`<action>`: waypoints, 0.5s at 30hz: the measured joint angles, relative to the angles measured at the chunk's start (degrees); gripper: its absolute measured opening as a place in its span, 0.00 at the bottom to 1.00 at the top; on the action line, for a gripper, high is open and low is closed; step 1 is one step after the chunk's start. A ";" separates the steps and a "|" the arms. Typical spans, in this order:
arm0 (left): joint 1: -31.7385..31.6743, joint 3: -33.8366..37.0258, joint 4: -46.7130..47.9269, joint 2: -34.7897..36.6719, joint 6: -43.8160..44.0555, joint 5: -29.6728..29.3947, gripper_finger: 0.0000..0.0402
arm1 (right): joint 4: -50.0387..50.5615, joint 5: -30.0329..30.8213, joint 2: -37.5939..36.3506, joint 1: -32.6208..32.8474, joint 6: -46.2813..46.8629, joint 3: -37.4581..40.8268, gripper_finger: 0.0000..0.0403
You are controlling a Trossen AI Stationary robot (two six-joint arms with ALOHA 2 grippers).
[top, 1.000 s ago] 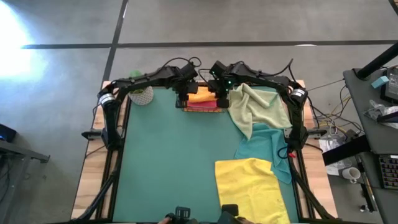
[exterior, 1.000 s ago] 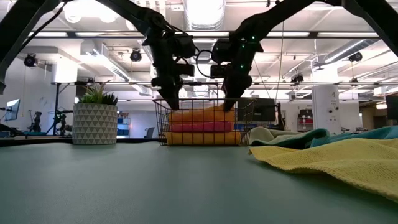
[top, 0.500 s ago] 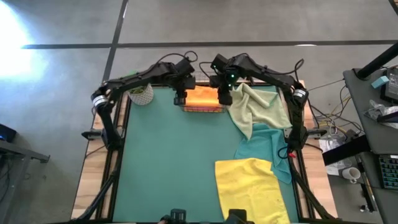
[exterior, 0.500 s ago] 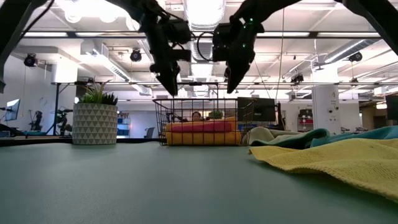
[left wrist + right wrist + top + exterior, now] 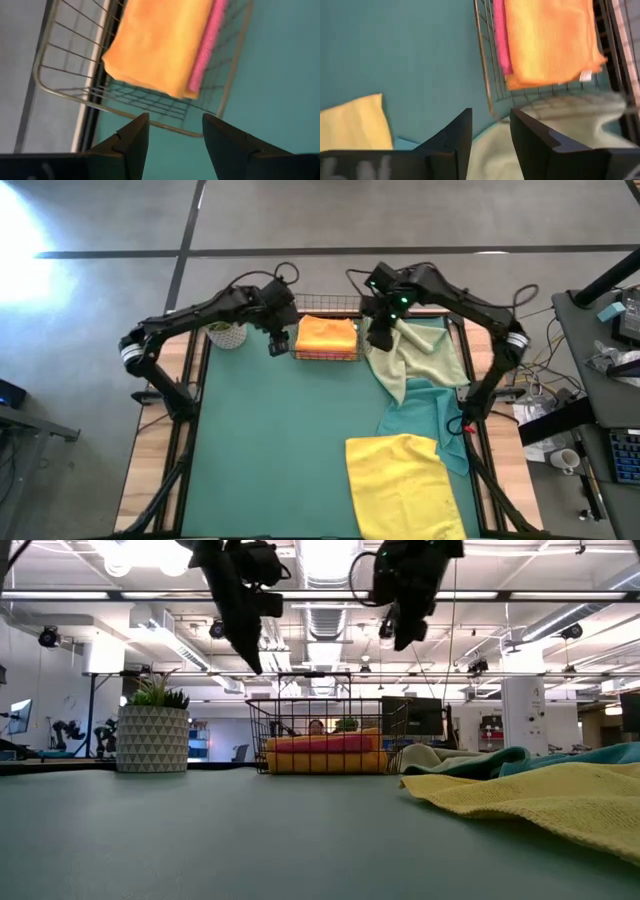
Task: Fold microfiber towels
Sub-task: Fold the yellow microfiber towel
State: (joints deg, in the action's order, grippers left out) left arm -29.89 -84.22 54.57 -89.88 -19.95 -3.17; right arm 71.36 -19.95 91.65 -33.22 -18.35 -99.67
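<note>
A wire basket (image 5: 326,356) stands at the table's far edge. It holds a folded stack: an orange towel (image 5: 326,334) on top, a pink one (image 5: 330,744) under it and another orange one (image 5: 325,761) at the bottom. My left gripper (image 5: 278,341) hangs open above the basket's left end. My right gripper (image 5: 380,336) hangs open above its right end, over the sage green towel (image 5: 420,355). That towel lies crumpled on the mat, overlapping a teal towel (image 5: 432,418). A yellow towel (image 5: 400,485) lies spread at the near right.
A potted plant (image 5: 227,333) stands at the far left, beside the basket. The green mat (image 5: 270,450) is bare on its left and middle. Both arms reach in from the table's sides, high above the mat.
Both grippers were down in the basket at the top orange towel. They have risen clear of it and drawn apart, the left toward the table's left edge and the right toward its right edge. The orange towel stays flat on the stack.
</note>
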 joint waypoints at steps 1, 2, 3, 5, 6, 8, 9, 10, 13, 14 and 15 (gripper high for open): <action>0.44 1.45 -0.58 0.86 0.09 0.03 0.42 | -0.96 -0.01 -1.80 0.31 1.96 1.92 0.30; 0.92 2.89 -1.16 1.76 0.12 0.02 0.42 | -1.94 0.00 -3.67 0.80 4.01 4.05 0.30; 1.47 4.55 -1.92 2.74 0.19 0.04 0.42 | -3.16 -0.02 -5.58 1.41 6.28 6.15 0.30; 2.93 7.65 -4.53 4.58 1.48 0.19 0.42 | -6.44 -0.04 -9.28 2.88 10.94 10.39 0.30; 3.80 9.14 -6.26 5.41 2.61 0.61 0.42 | -7.92 0.03 -11.04 3.75 13.32 12.60 0.30; 5.52 12.13 -8.62 7.09 4.17 2.38 0.42 | -11.02 0.47 -14.40 5.75 18.49 16.82 0.30; 6.61 13.59 -10.06 7.93 4.62 2.98 0.42 | -12.81 0.71 -15.98 6.83 20.98 18.81 0.29; 7.76 14.95 -11.80 8.59 4.69 3.24 0.42 | -14.51 1.34 -17.45 8.00 23.58 20.65 0.29; 11.58 18.01 -15.62 9.92 5.16 3.43 0.42 | -17.89 3.97 -21.17 12.05 30.25 25.32 0.27; 12.95 18.52 -16.54 10.10 5.90 3.49 0.42 | -18.53 4.90 -22.12 13.46 32.39 26.46 0.27; 14.26 18.81 -17.67 10.12 6.10 3.55 0.42 | -18.88 6.15 -22.91 14.99 34.25 27.51 0.26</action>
State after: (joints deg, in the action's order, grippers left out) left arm -15.63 -65.42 36.90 -79.77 -13.85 0.38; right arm 52.47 -13.80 68.74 -18.23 15.90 -72.16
